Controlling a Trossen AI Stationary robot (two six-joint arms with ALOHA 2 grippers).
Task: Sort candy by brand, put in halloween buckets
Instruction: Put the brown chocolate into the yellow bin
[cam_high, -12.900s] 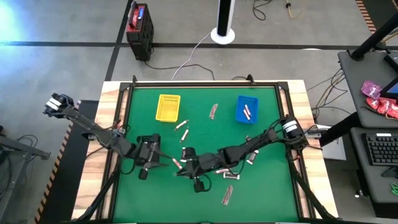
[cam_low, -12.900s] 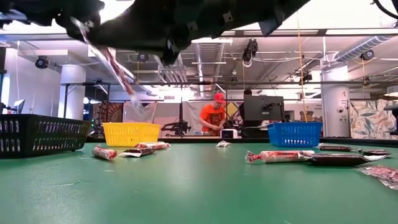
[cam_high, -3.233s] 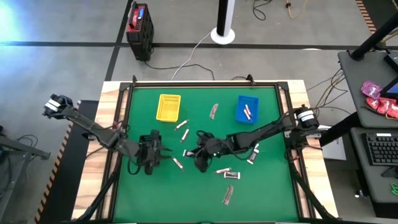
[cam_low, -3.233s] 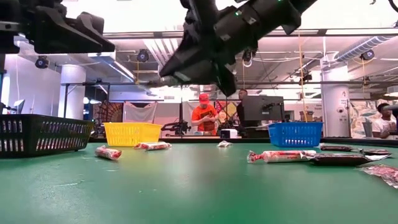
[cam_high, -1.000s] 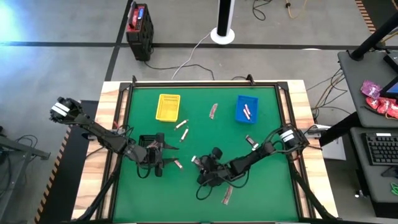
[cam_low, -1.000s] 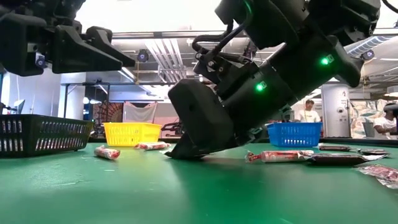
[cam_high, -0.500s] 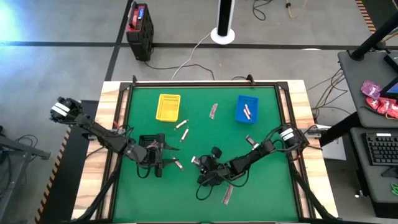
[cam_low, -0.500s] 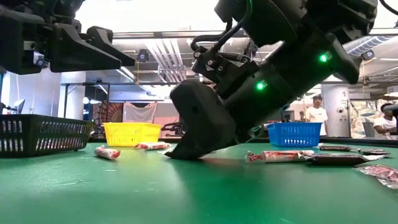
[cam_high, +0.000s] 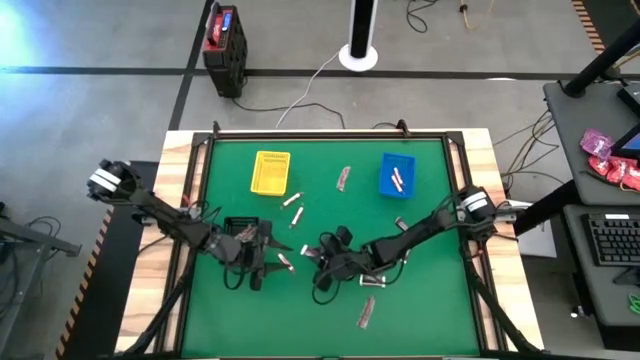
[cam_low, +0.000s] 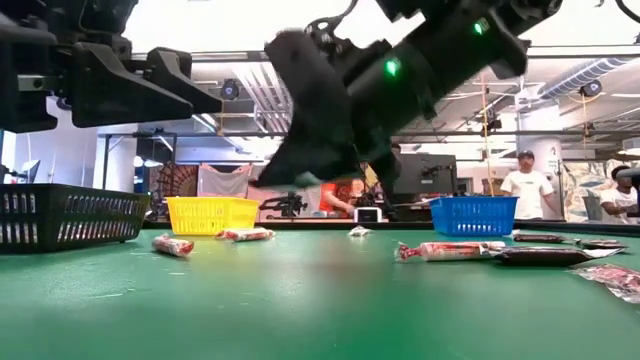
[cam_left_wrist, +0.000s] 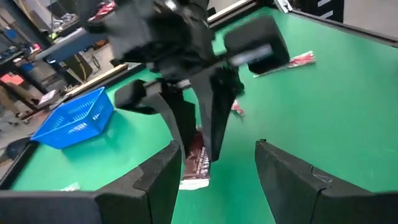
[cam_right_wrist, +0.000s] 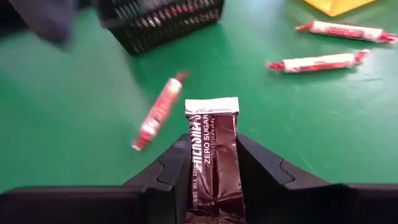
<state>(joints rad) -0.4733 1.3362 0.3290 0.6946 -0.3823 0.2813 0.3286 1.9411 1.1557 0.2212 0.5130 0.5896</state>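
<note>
My right gripper (cam_right_wrist: 211, 149) hangs over the middle of the green table (cam_high: 420, 300), shut on a dark brown candy bar (cam_right_wrist: 211, 134). The left wrist view shows that bar (cam_left_wrist: 195, 163) below the right fingers. My left gripper (cam_left_wrist: 217, 180) stands open just left of it, next to the black bin (cam_high: 238, 229), with nothing between its fingers. The yellow bin (cam_high: 271, 172) and the blue bin (cam_high: 397, 175) stand at the far side. A pink-wrapped candy (cam_right_wrist: 159, 111) lies on the table near the black bin (cam_right_wrist: 161, 18). My right gripper pinches the brown bar between its two fingers, one on each long edge (cam_right_wrist: 188, 163). The fingers lie along the bar and slant down toward the table's left. Its crimped free end (cam_right_wrist: 212, 104) sticks out past the fingertips. The bar is lifted clear of the table.
Loose candies lie about the table: two whitish ones (cam_right_wrist: 323, 61) toward the yellow bin, others (cam_high: 366, 313) near the front edge and at the right (cam_low: 445, 250). The blue bin holds candy (cam_high: 397, 179). People stand in the room behind.
My right gripper has risen from the table surface with the brown bar and drawn a little toward the far edge; the bar is now lifted clear.
</note>
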